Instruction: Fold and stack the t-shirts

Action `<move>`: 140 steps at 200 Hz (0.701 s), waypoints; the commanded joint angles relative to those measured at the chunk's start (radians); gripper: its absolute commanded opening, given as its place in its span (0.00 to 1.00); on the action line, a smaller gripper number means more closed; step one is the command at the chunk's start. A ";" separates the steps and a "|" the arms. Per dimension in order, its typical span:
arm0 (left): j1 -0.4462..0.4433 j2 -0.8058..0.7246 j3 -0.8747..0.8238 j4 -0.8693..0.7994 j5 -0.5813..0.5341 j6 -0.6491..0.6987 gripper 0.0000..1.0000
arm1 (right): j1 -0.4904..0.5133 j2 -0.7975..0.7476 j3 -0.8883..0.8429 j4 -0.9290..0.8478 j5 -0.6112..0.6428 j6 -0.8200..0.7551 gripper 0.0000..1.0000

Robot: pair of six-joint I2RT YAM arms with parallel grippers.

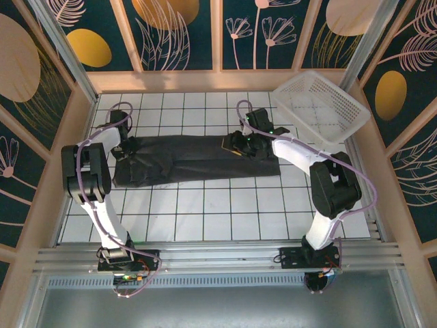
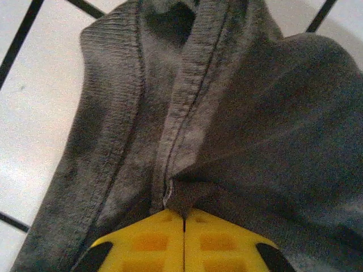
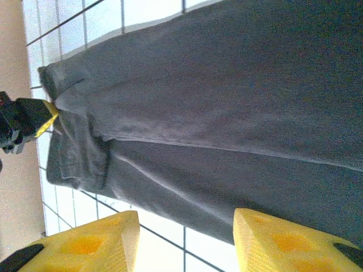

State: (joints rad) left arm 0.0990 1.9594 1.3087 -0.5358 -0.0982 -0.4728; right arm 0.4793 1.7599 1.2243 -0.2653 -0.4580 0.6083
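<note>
A dark charcoal t-shirt (image 1: 198,160) lies folded into a long band across the white tiled table (image 1: 205,219). At its left end my left gripper (image 1: 128,149) sits low on the cloth. In the left wrist view the yellow fingers (image 2: 147,241) are pressed together, and a pinch of fabric just below the ribbed collar (image 2: 190,85) comes to a point at the left gripper (image 2: 184,214). My right gripper (image 1: 233,145) hovers over the shirt's right part. It stands open (image 3: 186,220), with bare tile and the shirt's long edge (image 3: 227,170) between its fingers.
A white lattice basket (image 1: 321,106) rests tilted in the back right corner. Wooden walls ring the table. Bare tiles run along the near side in front of the shirt. In the right wrist view the left gripper (image 3: 34,116) shows at the shirt's far end.
</note>
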 commanded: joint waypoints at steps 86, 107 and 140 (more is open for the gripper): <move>-0.043 -0.385 -0.278 0.160 0.042 -0.310 0.40 | -0.211 0.007 0.004 -0.120 0.242 -0.156 0.32; -0.097 -0.356 -0.317 0.190 0.137 -0.398 0.31 | -0.226 0.113 0.077 -0.158 0.286 -0.189 0.24; -0.119 -0.230 -0.290 0.232 0.208 -0.447 0.24 | -0.216 0.277 0.218 -0.239 0.357 -0.228 0.21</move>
State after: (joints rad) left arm -0.0177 1.6363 1.0168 -0.3542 0.0212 -0.8257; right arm 0.2520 1.9427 1.3491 -0.3992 -0.1890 0.4404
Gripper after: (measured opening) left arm 0.261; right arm 0.223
